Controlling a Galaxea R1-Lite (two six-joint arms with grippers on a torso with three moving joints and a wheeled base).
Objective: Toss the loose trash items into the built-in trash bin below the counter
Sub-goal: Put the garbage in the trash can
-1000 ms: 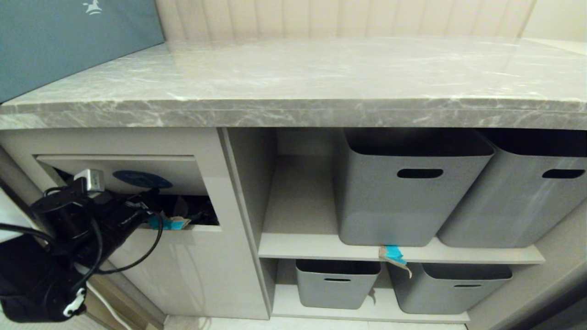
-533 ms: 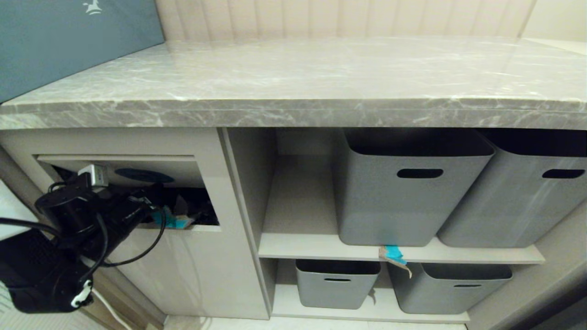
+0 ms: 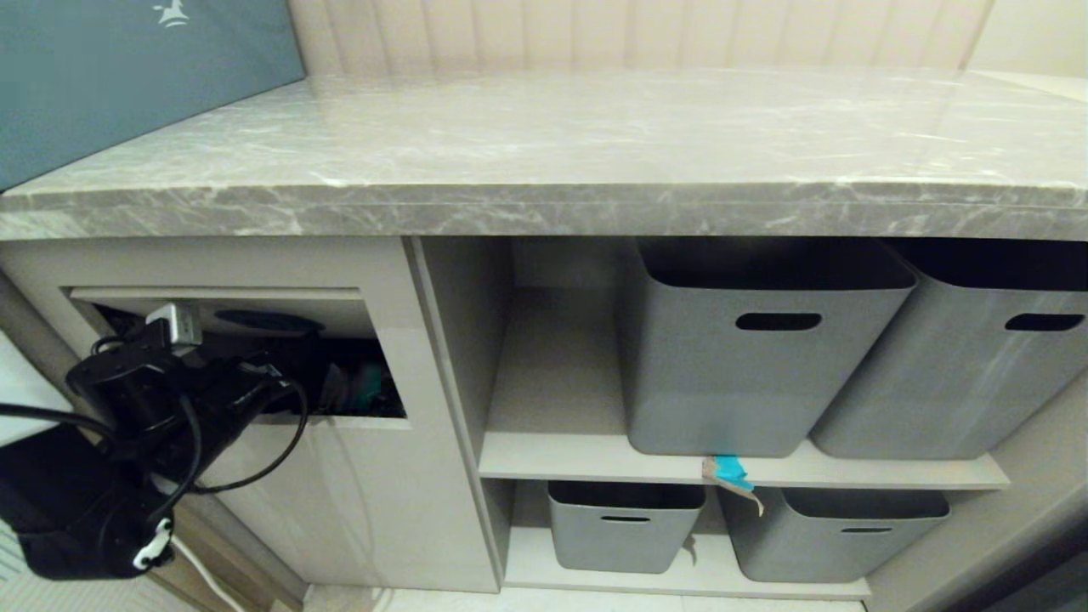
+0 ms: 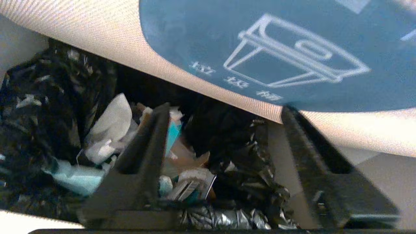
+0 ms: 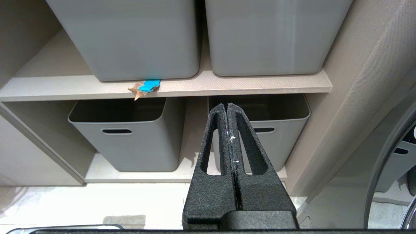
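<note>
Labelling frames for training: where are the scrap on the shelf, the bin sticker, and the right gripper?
scrap (image 5: 145,87), right wrist view, turquoise tape.
bin sticker (image 4: 279,48), left wrist view, white icon.
right gripper (image 5: 227,109), right wrist view, meeting fingertips.

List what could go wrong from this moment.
1. The left gripper is open inside the bin's opening with the flap resting on it; pulling out could catch the flap on a finger.
2. Another scrap overhangs the shelf edge under a grey tub; a clumsy grab could knock it down.
</note>
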